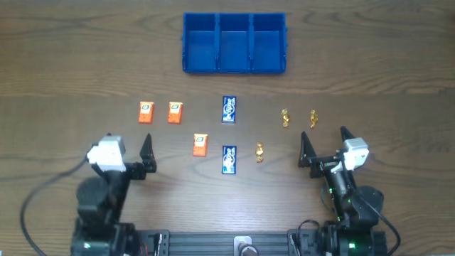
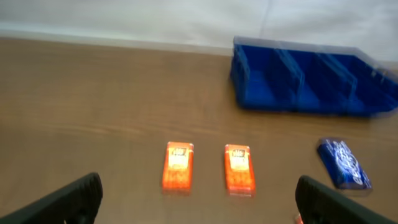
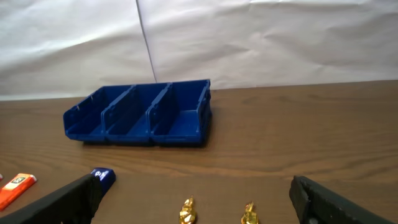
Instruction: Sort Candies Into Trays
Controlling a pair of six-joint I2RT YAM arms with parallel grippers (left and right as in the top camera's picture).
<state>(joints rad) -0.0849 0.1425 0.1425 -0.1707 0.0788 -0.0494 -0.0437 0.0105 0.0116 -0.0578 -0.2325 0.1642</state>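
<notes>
While both arms sit low in the top view, the left gripper [image 2: 199,202] and the right gripper [image 3: 194,190] each hold their fingers spread wide, gripping nothing. A blue plastic three-compartment tray [image 1: 234,69] sits at upper centre. Below it lie three flat orange candy packs [image 1: 175,112], two blue candy packs [image 1: 229,109] and three gold-wrapped candies [image 1: 285,117] — all on the brown wooden table [image 1: 71,85], well apart from the tray.

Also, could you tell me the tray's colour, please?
The tray is blue, clearest in the top view.
</notes>
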